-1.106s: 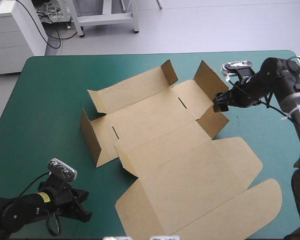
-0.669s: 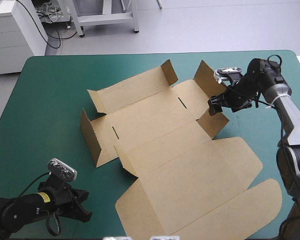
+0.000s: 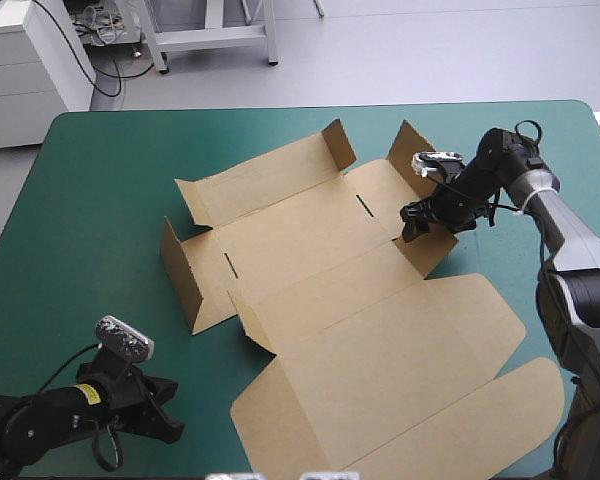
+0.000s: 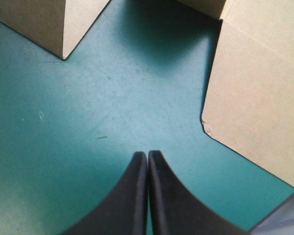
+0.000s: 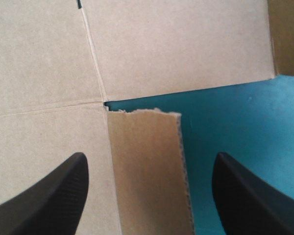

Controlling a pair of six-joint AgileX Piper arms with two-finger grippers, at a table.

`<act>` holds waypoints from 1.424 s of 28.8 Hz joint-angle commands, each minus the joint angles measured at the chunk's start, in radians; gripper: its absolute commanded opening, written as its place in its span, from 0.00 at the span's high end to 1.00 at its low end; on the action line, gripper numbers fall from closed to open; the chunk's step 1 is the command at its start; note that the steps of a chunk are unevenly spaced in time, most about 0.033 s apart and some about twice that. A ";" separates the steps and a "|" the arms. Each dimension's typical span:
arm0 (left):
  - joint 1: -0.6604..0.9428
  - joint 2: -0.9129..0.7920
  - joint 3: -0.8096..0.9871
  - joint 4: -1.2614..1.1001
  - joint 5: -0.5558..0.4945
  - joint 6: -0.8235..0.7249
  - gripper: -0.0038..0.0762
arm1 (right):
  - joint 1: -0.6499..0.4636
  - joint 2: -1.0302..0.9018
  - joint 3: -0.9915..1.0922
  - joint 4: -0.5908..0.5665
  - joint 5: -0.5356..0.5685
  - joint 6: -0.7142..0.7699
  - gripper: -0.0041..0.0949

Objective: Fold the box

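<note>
Box (image 3: 360, 300) mostly flat, long axis far-left to near-right | left jaws pressed together | right jaws spread astride raised flap (image 5: 147, 171)

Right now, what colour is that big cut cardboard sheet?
The cardboard sheet is plain brown, clearest in the high view.

The brown box (image 3: 380, 340) lies opened out as a cut sheet on the teal-green worktop (image 3: 100, 200). Its large lid panels are flat toward the near edge, while several walls on the far and left sides stand up. The right claw (image 3: 417, 215) is over the sheet's right side, just at a short raised flap (image 3: 427, 248). The left claw (image 3: 166, 418) sits low toward the worktop's near left corner, not touching the box.
</note>
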State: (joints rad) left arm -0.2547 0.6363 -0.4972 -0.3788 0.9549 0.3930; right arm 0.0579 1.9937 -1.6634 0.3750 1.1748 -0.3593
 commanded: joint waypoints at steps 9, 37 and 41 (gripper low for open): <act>-0.002 0.001 -0.030 -0.029 -0.054 0.015 0.96 | 0.008 -0.051 -0.032 0.025 -0.005 -0.040 0.89; -0.002 0.001 -0.282 -0.052 -0.083 0.015 0.96 | 0.201 -0.051 -0.225 -0.133 -0.087 -0.461 0.98; -0.002 0.001 -0.282 -0.083 -0.083 0.015 0.96 | 0.263 -0.051 -0.227 -0.143 -0.150 -0.605 0.98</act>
State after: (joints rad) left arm -0.2547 0.6363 -0.7447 -0.4103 0.9209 0.4112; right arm 0.2870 1.9979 -1.8548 0.2248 1.0811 -0.8467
